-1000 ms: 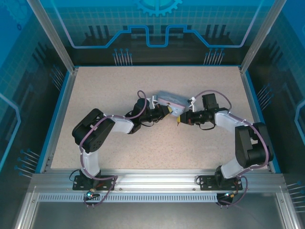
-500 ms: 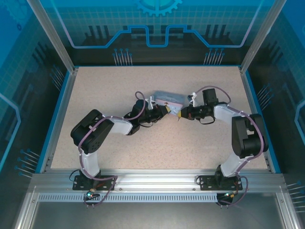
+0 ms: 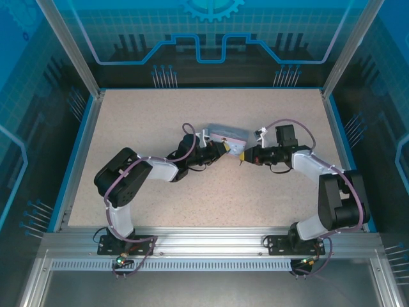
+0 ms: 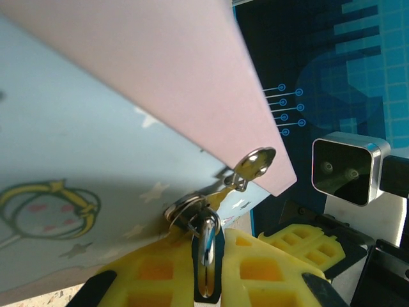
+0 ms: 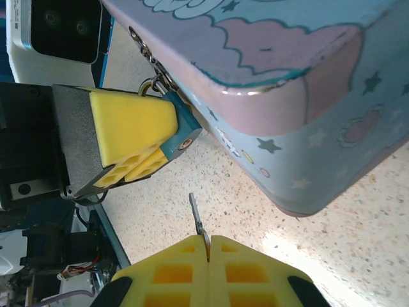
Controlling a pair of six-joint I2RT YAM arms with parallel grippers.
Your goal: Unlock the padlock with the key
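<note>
Padlock (image 5: 181, 132) and key (image 5: 199, 220) are each already in a grip, so the step in hand appears to be bringing the key up to the keyhole.

From the top external camera, the two arms meet at mid-table (image 3: 140, 128) in front of the pale blue tin (image 3: 227, 134). The left gripper (image 3: 222, 148) is at the tin's near edge and the right gripper (image 3: 240, 157) is just beside it. The lock and key are too small to make out here.

On the left wrist camera, the yellow fingers (image 4: 160, 275) are clamped on the padlock's small metal body, which hangs from the tin's hasp (image 4: 254, 163).

On the right wrist camera, the right pincer's pads are pressed together on the key, whose thin blade sticks out towards the lock. Blade and padlock are near each other but apart, with bare table between them. A small round hole shows on the lock's bluish end, probably the keyway.

The next move calls for a fine, straight advance with the blade lined up on that hole, then a twist. A slight misalignment would likely push the lock aside.
</note>
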